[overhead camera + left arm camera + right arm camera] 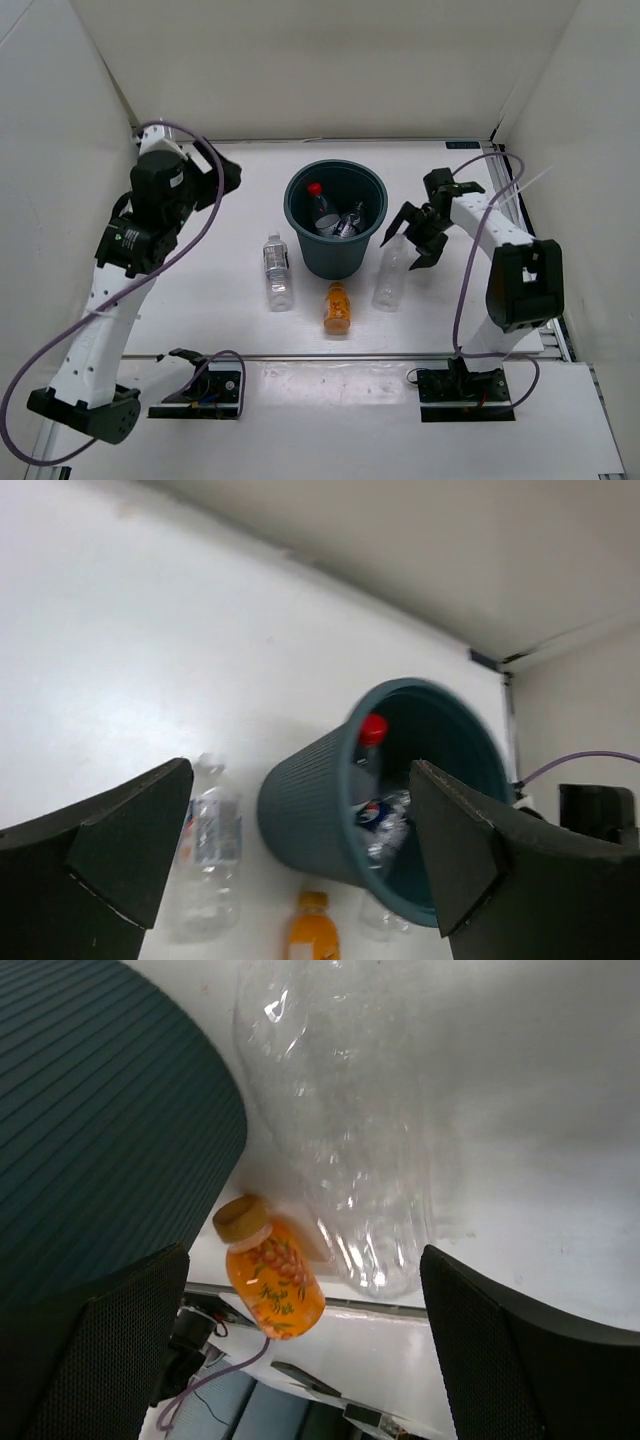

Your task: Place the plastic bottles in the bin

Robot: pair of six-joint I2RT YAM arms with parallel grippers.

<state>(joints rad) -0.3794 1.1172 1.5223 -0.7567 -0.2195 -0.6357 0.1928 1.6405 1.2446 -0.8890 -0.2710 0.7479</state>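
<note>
The dark teal bin (300, 205) stands mid-table; a red-capped bottle (318, 205) and a clear bottle (350, 221) lie inside. On the table lie a clear bottle (277, 272) left of the bin, an orange bottle (337, 308) in front, and a clear bottle (389, 276) at its right. My left gripper (226, 180) hangs open and empty, high and left of the bin (310, 800). My right gripper (412, 242) is open above the right clear bottle (340, 1130), with the orange bottle (270, 1278) and the bin wall (110, 1110) beside it.
White walls close in the table at the back and both sides. A metal rail (300, 355) runs along the front, with the arm bases in front of it. A purple cable (465, 280) loops beside the right arm.
</note>
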